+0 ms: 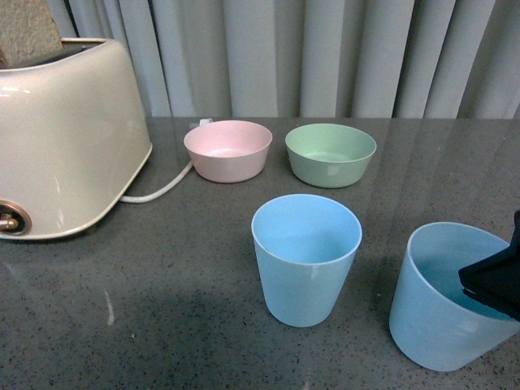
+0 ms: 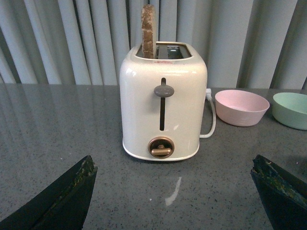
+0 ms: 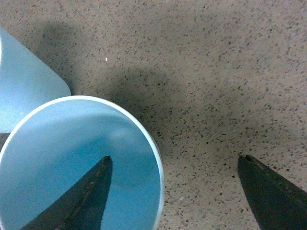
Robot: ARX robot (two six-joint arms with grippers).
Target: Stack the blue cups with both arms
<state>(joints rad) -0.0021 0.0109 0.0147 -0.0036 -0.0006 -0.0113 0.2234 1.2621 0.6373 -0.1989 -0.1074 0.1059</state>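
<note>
The right-hand blue cup [image 1: 443,301] is nearest me, at the near right of the grey table [image 1: 162,317]. It looks tipped to the right, and I cannot tell whether its base is flat down. The right gripper [image 3: 175,191] is at it. The front view gives me only a black corner over the rim at the frame edge. The right wrist view shows what that hides: the jaws are spread wide. One finger [image 3: 91,196] is down inside the cup's mouth and the other is outside over bare tabletop, clear of the rim. The cup wall sits between them, unclamped.

Just to its left stands the second blue cup [image 1: 306,260], upright and empty. The front view shows a gap between the two cups. The wrist view catches only a sliver of the second, overlapping the first.

The left gripper [image 2: 172,206] is out of the front view. Its own camera shows both fingertips [image 2: 67,201] far apart over bare table, holding nothing.

Further back are the pink bowl [image 1: 227,150] and the green bowl [image 1: 331,154], side by side and apart. At far left is the cream toaster [image 1: 65,138], with its white cord [image 1: 158,191] trailing toward the pink bowl. The left wrist view shows the toaster end-on, with lever, brass knob and a bread slice [image 2: 148,31] standing in one slot. A grey curtain [image 1: 325,57] closes the back.
</note>
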